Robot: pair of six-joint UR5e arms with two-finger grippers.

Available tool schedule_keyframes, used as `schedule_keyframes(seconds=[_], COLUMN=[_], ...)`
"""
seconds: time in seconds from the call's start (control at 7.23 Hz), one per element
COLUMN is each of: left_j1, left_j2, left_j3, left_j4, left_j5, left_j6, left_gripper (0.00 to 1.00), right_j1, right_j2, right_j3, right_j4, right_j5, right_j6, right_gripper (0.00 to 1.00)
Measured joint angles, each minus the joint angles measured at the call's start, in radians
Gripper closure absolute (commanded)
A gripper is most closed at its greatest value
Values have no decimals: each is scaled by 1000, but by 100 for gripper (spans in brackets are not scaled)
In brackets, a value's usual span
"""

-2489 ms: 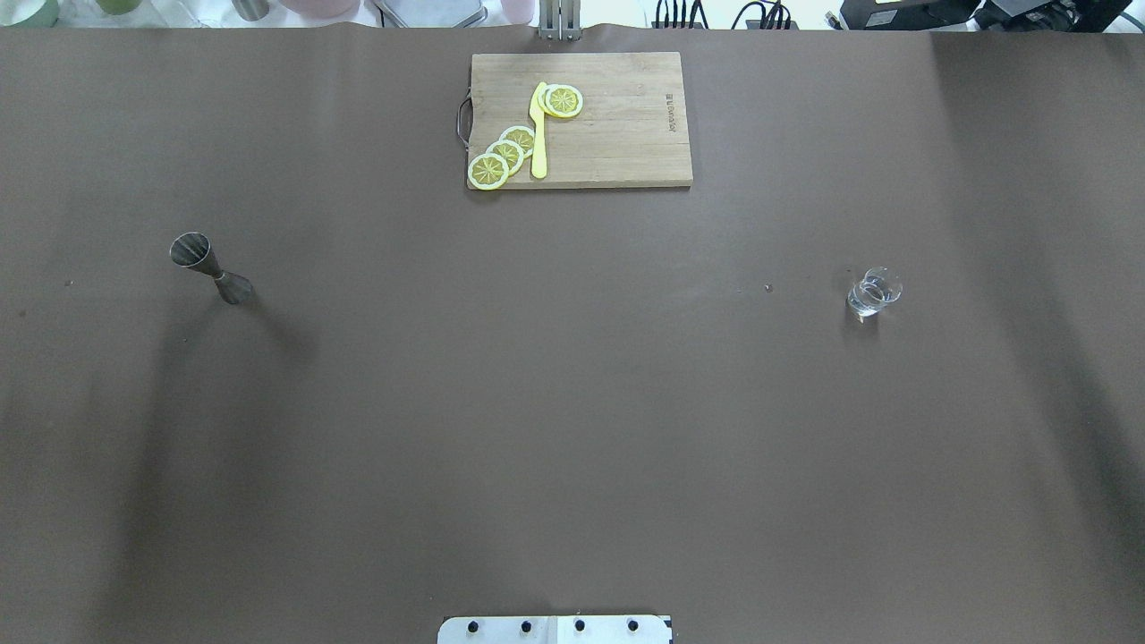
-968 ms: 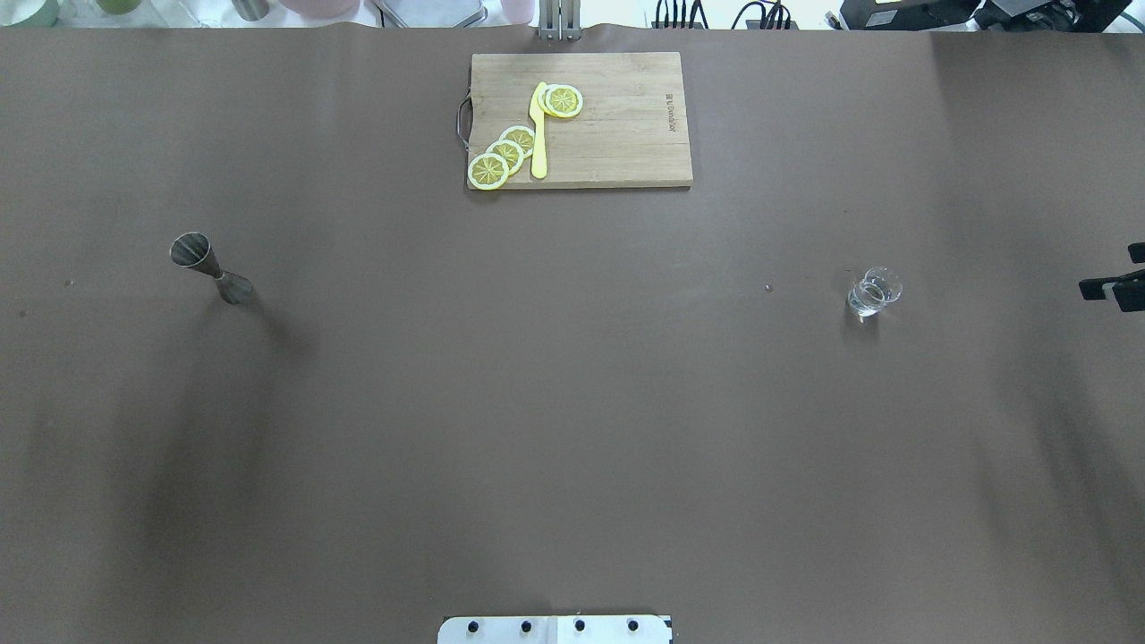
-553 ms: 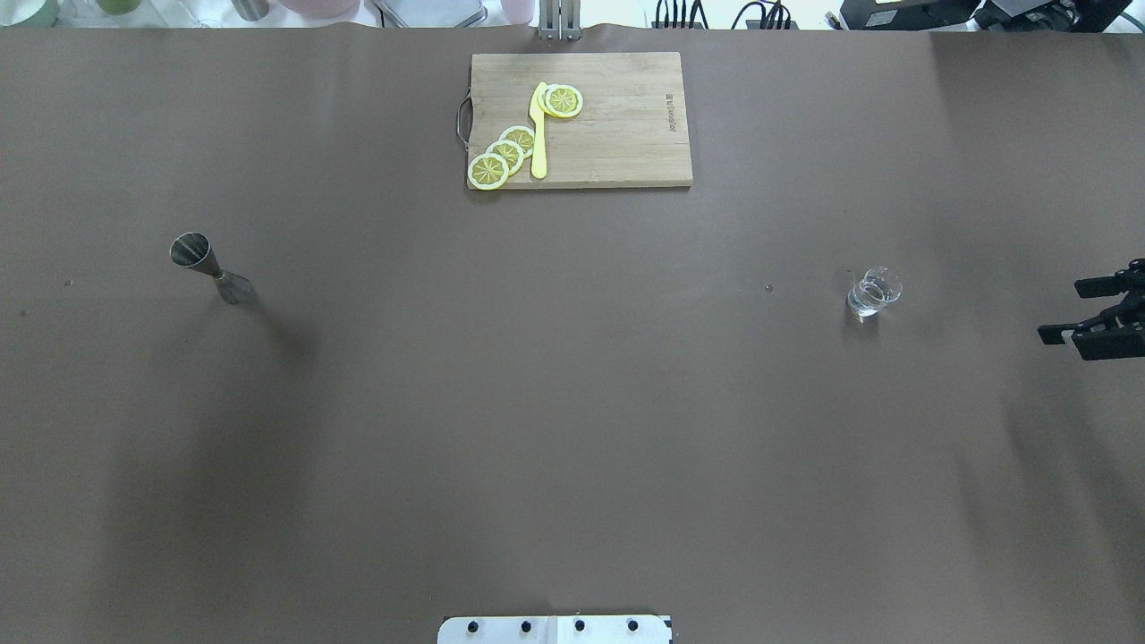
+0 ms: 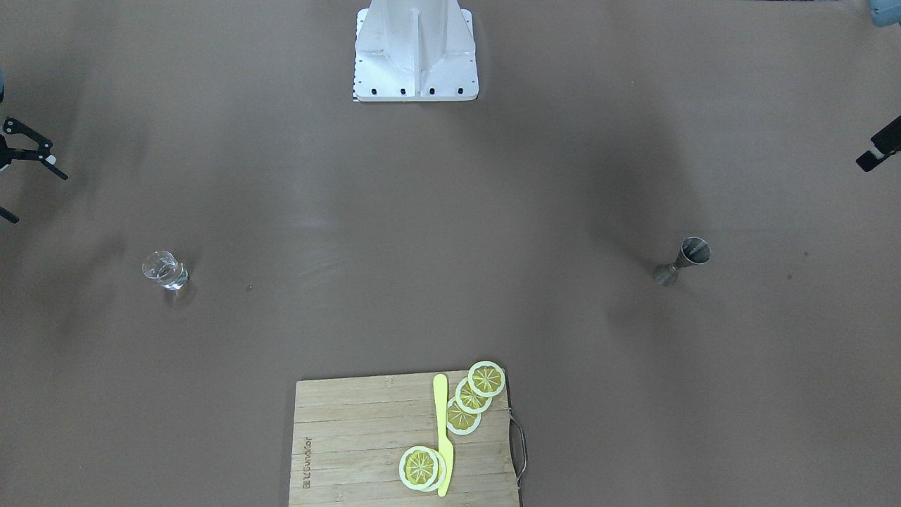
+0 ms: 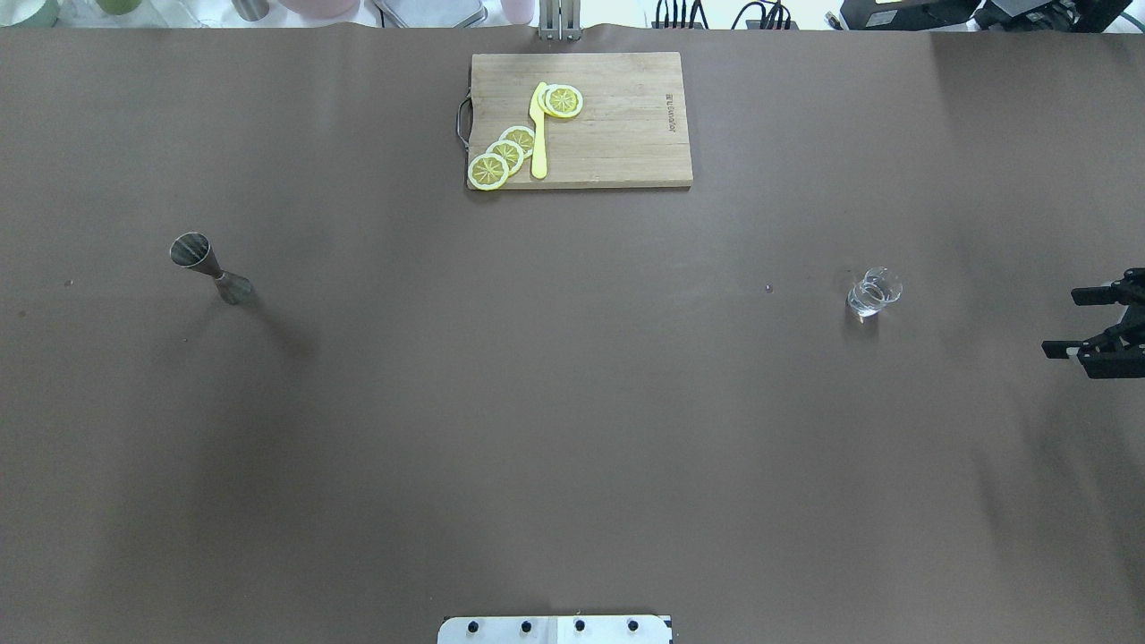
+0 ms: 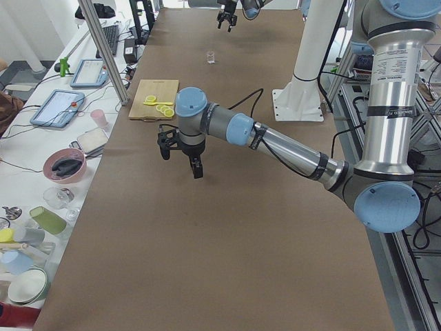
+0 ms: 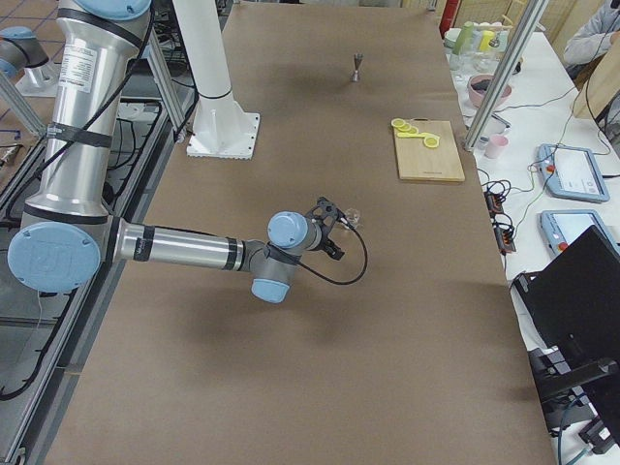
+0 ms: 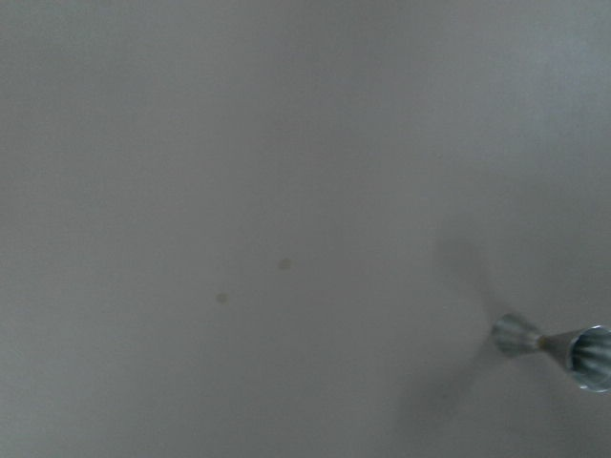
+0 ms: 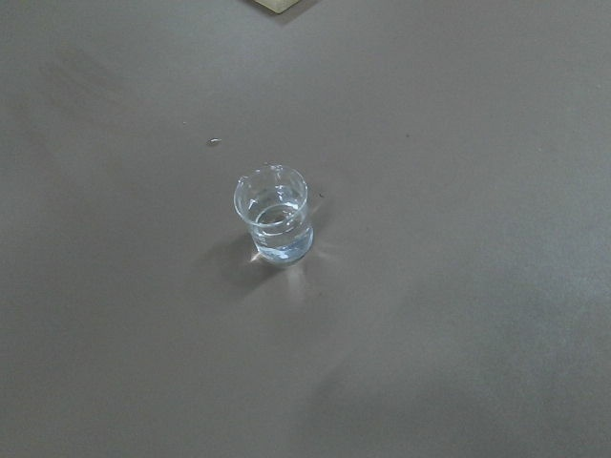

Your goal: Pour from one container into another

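One tool (image 5: pixel 1061 322) hovers, spread (right side).

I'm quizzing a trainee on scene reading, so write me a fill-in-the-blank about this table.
The right claw is ____, gripping nothing.
The glass stands ____, apart from that claw.
The jigger stands on the robot's ____ side.
Missing words: open; upright; left.

A small clear glass (image 9: pixel 272 215) stands upright on the brown table (image 9: pixel 458 343), with a little clear liquid inside. A tiny dark speck (image 9: pixel 214 143) lies near it.
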Motion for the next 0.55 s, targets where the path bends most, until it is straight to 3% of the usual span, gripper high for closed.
schedule_keyframes(seconds=[0.28, 0.55], left_j1=[69, 254], left_j2=[-20, -67], left_j3=[-68, -123], left_j4=[-7, -10], left_j5=[-8, 36], left_j6=[-198, -375], left_gripper=[2, 2], right_j1=[2, 3], right_j2=[13, 21], right_j3=[-6, -15], right_j4=[25, 29], right_j5=[33, 43], right_j6=[-4, -7], right_gripper=[0, 0])
